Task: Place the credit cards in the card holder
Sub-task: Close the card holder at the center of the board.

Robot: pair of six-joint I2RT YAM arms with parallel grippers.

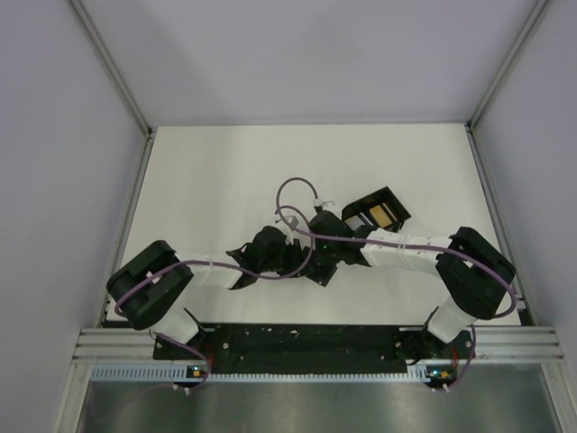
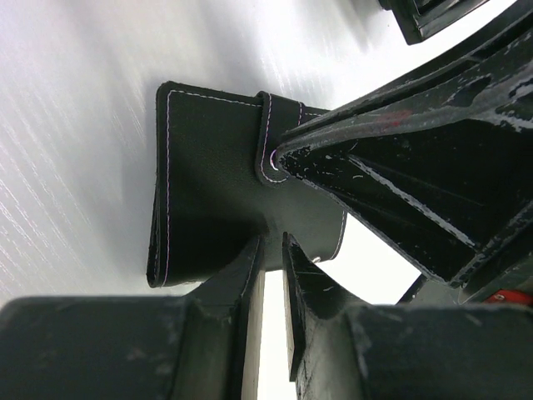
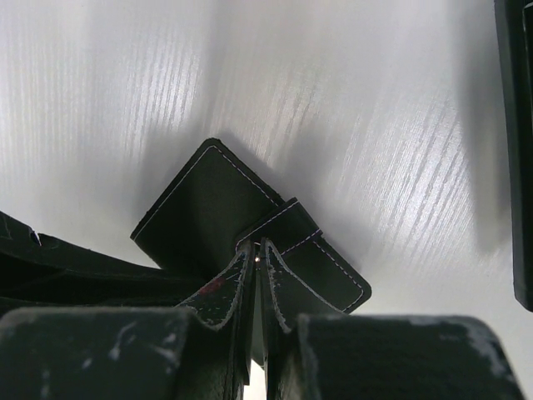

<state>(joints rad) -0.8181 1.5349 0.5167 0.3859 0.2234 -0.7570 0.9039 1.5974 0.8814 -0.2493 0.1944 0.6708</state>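
Note:
The card holder [image 2: 208, 183], a flat black case with white stitching, is lifted a little off the white table in the middle. My left gripper [image 2: 272, 246] is shut on its lower edge. My right gripper [image 3: 259, 247] is shut on the end of the holder's strap [image 3: 287, 221], right at the snap. From the left wrist view the right gripper's fingers [image 2: 400, 167] reach in from the right onto the strap [image 2: 279, 125]. In the top view both grippers meet over the holder and hide part of it. I cannot make out the credit cards in any view.
An open black box [image 1: 377, 215] with a gold and a grey patch inside lies just behind the right gripper; its edge [image 3: 516, 125] shows in the right wrist view. White walls and metal rails close in the table [image 1: 225, 171].

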